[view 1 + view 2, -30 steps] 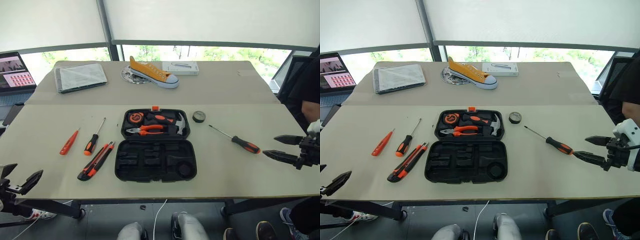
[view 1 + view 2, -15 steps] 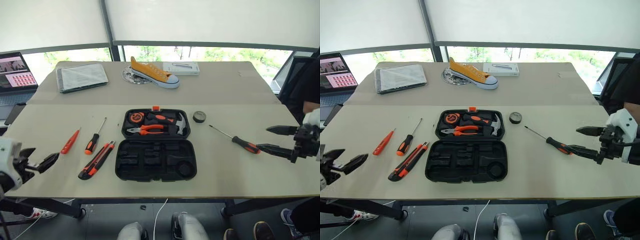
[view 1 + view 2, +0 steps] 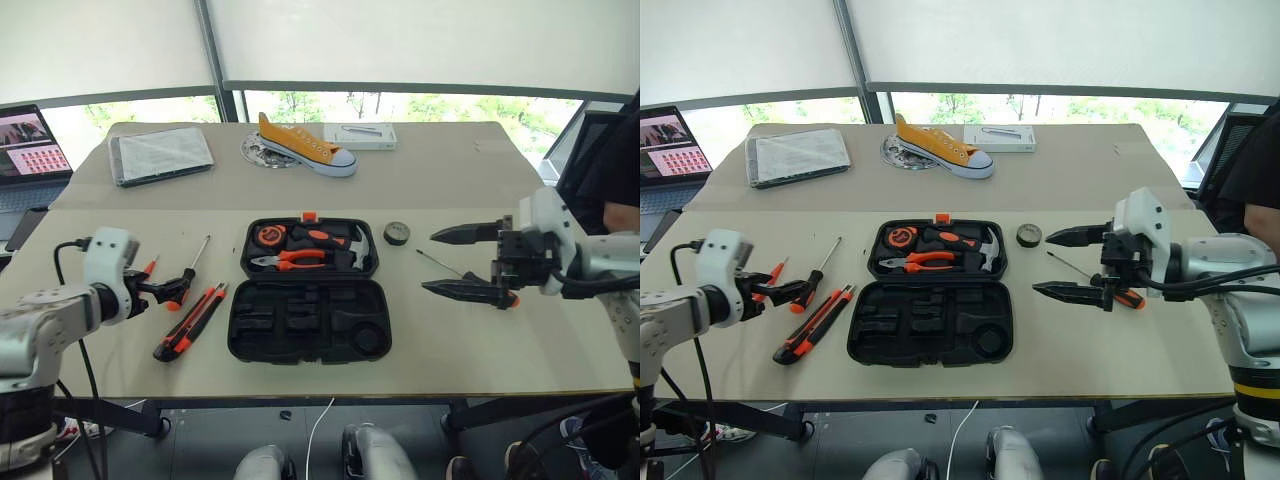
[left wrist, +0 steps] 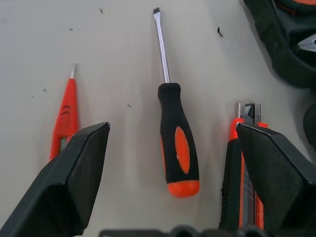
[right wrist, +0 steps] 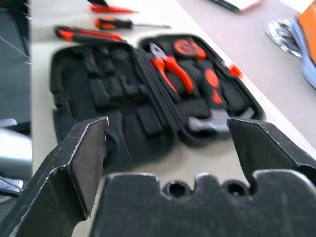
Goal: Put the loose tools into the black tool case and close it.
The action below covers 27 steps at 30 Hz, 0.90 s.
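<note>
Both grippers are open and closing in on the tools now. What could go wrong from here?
1. The left gripper straddles the black-and-orange screwdriver, with the slim orange screwdriver and the utility knife right beside its fingers; closing may nudge or pinch a neighbour.
2. The right gripper hangs over the other screwdriver near the tape roll; a skewed descent may roll the shaft away.
3. The black tool case lies open; a tool off its recess could block closing.
</note>
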{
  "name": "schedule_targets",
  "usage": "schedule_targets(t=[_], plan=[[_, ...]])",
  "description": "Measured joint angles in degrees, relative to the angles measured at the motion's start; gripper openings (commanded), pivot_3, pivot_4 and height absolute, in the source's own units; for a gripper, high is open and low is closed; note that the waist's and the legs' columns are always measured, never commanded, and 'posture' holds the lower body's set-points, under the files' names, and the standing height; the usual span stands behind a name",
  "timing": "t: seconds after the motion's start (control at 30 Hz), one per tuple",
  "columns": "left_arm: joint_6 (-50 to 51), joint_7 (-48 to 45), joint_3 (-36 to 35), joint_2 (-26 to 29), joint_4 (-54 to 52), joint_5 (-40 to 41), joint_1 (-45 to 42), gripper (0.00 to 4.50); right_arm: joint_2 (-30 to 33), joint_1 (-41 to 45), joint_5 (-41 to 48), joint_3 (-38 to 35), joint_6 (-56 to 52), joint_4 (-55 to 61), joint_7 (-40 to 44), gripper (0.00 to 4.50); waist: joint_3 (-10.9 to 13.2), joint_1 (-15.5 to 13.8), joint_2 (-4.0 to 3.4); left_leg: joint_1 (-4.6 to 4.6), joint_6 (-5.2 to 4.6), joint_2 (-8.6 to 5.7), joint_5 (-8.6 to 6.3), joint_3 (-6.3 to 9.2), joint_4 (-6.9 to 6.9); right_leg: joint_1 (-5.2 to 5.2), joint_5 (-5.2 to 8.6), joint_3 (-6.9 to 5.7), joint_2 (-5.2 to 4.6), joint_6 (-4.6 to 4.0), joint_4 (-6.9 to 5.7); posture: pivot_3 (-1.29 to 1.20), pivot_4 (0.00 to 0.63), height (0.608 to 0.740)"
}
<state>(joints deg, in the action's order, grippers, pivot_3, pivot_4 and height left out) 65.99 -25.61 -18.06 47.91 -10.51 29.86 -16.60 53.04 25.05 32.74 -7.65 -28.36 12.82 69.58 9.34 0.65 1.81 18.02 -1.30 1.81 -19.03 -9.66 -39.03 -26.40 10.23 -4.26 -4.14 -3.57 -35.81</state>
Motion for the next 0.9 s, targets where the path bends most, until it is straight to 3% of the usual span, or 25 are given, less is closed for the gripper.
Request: schedule_targets(t=[0.17,0.33,0.5,0.53,0.77,0.9], plan=[[-3.70,-0.43,6.74,-1.84,8.04,-3.35,-3.94,4.35,-2.10,1.02,0.23,2.11,-0.73,2.62,-1.06,4.50,0.00,-0.18,0.01,-0.06,-0.01,0.01,0.01,0.03,-0.07,-0.09,0.00,-0.10,0.00,-0.03,0.01,0.00,0.150,0.733],[-5.80,-0.64,8.72,-3.64,13.74,-5.57,-7.05,3.04,-2.72,1.00,1.75,2.29,-1.91,4.13,-1.87,4.50,0.01,-0.39,0.01,-0.05,-0.01,0.00,0.01,0.06,-0.17,-0.09,-0.01,-0.12,-0.05,-0.04,-0.05,0.00,0.150,0.733],[-7.23,-0.97,9.25,-3.78,16.48,-7.75,-7.90,1.08,-2.74,1.00,2.33,2.29,-2.15,5.65,-2.29,4.50,0.01,-0.59,0.01,0.00,-0.01,0.00,0.01,0.04,-0.17,0.03,0.10,-0.05,-0.11,0.15,-0.08,0.00,0.150,0.733],[-7.51,-1.11,9.19,-3.76,16.79,-7.91,-7.93,0.88,-2.74,1.00,2.38,2.29,-2.18,5.84,-2.33,4.50,0.00,-0.60,0.01,0.00,-0.01,0.00,0.01,0.04,-0.18,0.03,0.12,-0.04,-0.12,0.19,-0.08,0.00,0.150,0.733],[-12.49,-6.26,10.59,-3.43,17.86,-8.96,-10.30,0.87,-2.23,-1.18,2.42,1.40,-2.31,7.51,-3.63,4.50,0.06,-0.95,0.10,0.09,-0.01,0.04,0.01,0.15,-0.41,-0.16,0.00,-0.26,-0.11,-0.02,-0.13,0.00,0.150,0.733],[-20.94,-16.99,15.28,-1.64,13.57,-9.26,-17.77,0.87,-1.28,-4.96,2.30,0.46,-2.42,8.87,-4.65,4.50,0.12,-1.66,0.20,0.59,-0.02,0.05,0.01,0.10,-0.84,-0.33,-0.02,-0.78,-0.18,-0.05,-0.22,0.00,0.150,0.733]])
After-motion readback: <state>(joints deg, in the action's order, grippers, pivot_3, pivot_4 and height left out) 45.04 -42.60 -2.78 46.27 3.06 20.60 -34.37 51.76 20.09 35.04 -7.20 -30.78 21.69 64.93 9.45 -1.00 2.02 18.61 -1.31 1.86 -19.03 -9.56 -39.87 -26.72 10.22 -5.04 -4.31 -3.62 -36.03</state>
